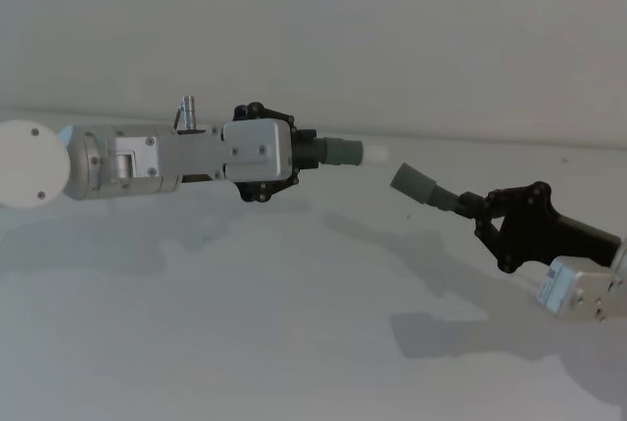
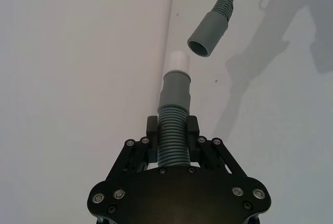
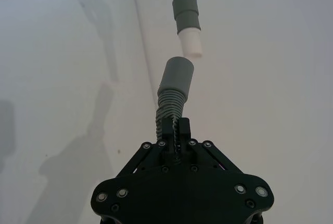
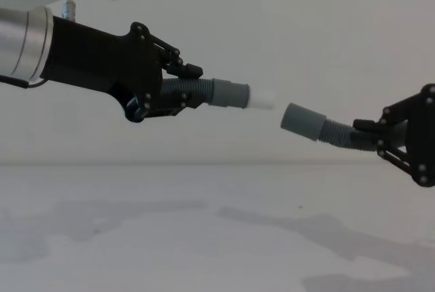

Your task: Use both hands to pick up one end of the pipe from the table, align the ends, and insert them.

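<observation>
Head view: I hold both hose pieces in the air above the table (image 1: 245, 333). The left gripper (image 1: 302, 151) is clenched on the left hose piece (image 1: 333, 151), and that piece's white tip (image 1: 374, 153) aims at the open cuff (image 1: 416, 184) of the right hose piece (image 1: 449, 197), which the right gripper (image 1: 478, 208) grasps.

Left wrist view: the fingers (image 2: 193, 130) clamp the ribs well behind the tip, which leaves the tip free to enter. The cuff's mouth lies just beyond the tip and is not squarely in line with it.

Right wrist view: the fingers pinch the ribs. The hose bends, so the cuff leans off the tip's line.

Chest view: the cuff hangs just beside the tip, slightly lower, with a gap between them. I judge that aligning is the step in hand and that insertion is not yet done.
</observation>
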`<act>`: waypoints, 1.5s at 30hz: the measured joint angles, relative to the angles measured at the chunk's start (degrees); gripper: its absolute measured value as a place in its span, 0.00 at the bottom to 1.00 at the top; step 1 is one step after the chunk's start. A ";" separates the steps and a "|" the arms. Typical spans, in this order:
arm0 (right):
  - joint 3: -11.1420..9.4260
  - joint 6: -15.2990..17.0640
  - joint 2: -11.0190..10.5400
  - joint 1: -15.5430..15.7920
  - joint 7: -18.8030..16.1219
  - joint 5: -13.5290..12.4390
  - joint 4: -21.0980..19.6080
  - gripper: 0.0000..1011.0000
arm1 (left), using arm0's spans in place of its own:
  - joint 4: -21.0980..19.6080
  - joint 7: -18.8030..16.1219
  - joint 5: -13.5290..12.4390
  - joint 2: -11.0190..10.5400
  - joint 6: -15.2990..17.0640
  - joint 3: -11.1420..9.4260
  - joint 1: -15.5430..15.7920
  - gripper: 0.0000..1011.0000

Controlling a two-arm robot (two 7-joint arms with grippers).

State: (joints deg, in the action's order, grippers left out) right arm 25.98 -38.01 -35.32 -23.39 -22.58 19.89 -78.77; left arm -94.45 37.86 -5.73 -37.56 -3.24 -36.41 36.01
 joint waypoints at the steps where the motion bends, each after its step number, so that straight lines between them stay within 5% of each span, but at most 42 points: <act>1: 0.06 -0.12 0.03 -0.15 0.05 0.20 0.06 0.05 | 0.00 0.01 0.00 0.00 -0.01 0.00 0.00 0.30; 20: 0.57 0.89 1.09 -2.74 2.37 4.21 1.00 0.05 | -0.02 0.09 -0.05 -0.07 -0.09 0.00 0.06 0.30; 45: 2.19 0.78 0.09 -4.93 0.84 4.01 1.00 0.05 | -0.01 0.08 -0.04 -0.07 -0.08 0.00 0.06 0.30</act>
State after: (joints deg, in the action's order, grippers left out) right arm 28.18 -37.22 -35.23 -28.32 -21.74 23.90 -77.77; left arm -94.46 37.93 -5.77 -37.64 -3.32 -36.41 36.08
